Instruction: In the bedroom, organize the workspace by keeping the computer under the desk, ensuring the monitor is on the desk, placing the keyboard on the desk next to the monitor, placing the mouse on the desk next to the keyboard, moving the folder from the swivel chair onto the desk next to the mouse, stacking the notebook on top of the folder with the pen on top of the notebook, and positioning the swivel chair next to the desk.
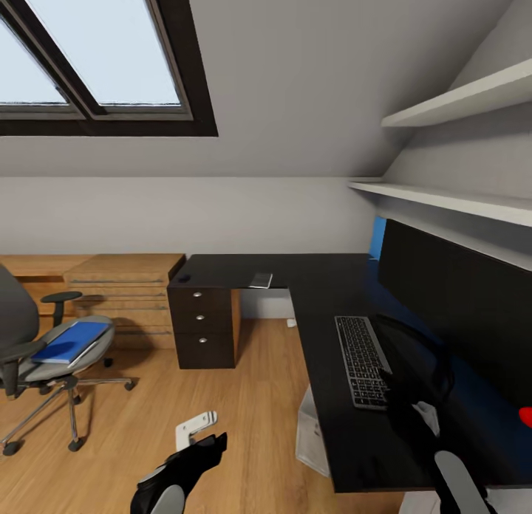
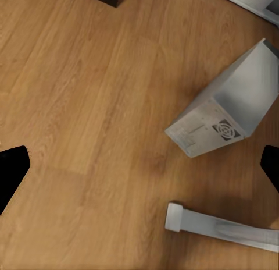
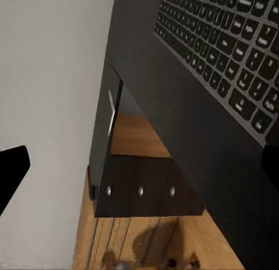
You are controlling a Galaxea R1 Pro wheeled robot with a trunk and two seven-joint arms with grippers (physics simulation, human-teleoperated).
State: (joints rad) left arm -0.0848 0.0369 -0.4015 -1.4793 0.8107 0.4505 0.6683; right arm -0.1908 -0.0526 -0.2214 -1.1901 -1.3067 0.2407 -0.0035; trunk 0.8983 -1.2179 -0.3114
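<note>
The black L-shaped desk (image 1: pixel 325 329) carries the monitor (image 1: pixel 458 314) at the right and the keyboard (image 1: pixel 362 359) in front of it. At the desk's far corner lie a small dark mouse (image 1: pixel 182 279) and a pale flat notebook (image 1: pixel 260 280). I cannot make out the pen. The computer (image 1: pixel 310 433) stands on the floor under the desk, tilted. The blue folder (image 1: pixel 70 342) lies on the swivel chair (image 1: pixel 29 366) at the left. My left gripper (image 2: pixel 139 168) hangs open over the floor near the computer (image 2: pixel 226 116). My right gripper (image 3: pixel 139 165) is open above the desk beside the keyboard (image 3: pixel 232 54).
Low light-wood cabinets (image 1: pixel 118 292) line the back wall left of the dark drawer unit (image 1: pixel 203 326). White shelves (image 1: pixel 458 196) jut out above the monitor. A white desk leg (image 2: pixel 221 229) crosses the wood floor (image 1: pixel 251 396) under the desk near the computer.
</note>
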